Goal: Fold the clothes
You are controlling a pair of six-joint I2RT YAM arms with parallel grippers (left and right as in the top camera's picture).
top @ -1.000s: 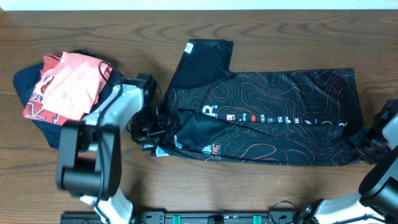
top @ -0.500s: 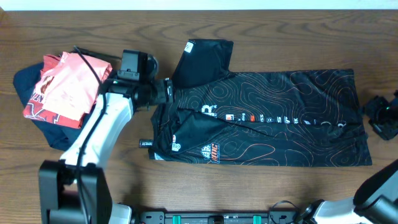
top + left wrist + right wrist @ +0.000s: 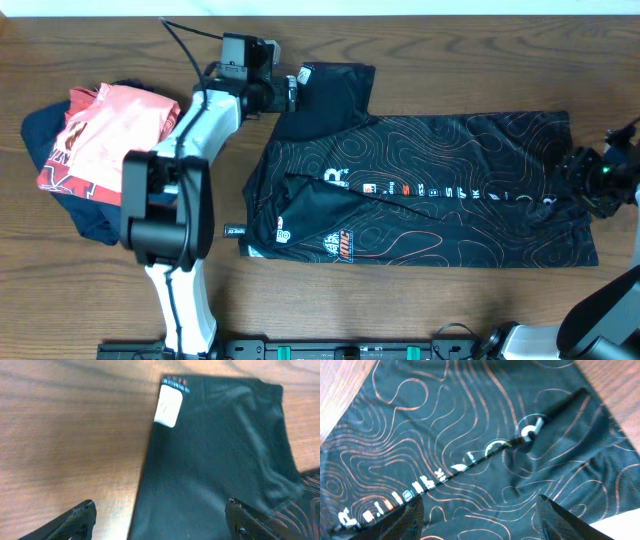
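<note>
**Overhead and wrist views, read from left to right.** At far left lay a pile – a salmon-pink shirt [image 3: 105,140] with red print on top of a navy garment [image 3: 45,135]. Neither belonged to the fold.

A second earlier the left gripper [image 3: 290,92] sat at the near-left edge of the black garment [image 3: 450,200]. It had since travelled up the table [image 3: 420,310] to the far sleeve [image 3: 330,95]. In the wrist view its fingers stood wide apart and held nothing, one over wood and one over the sleeve. The near-left hem it had left now lay flat.

The garment was spread across the middle of the table. Its near sleeve looked already turned in over the body, while the far sleeve stuck out. Judged from this, the far sleeve was the next part to fold in.

At right, the right gripper [image 3: 590,175] had left the near-right corner, swung off the cloth, and returned over the right edge. Its fingers were likewise wide and empty – hovering over the contour print.

**Writing.**
- A white label [image 3: 167,406] on the sleeve corner was blank or too blurred to read.
- The red print above that label was illegible.
- White lettering [image 3: 450,192] ran along the centre line, with single characters visible but no word readable.
- An orange logo [image 3: 340,243] and a small hem tag [image 3: 233,230] were also unreadable.
</note>
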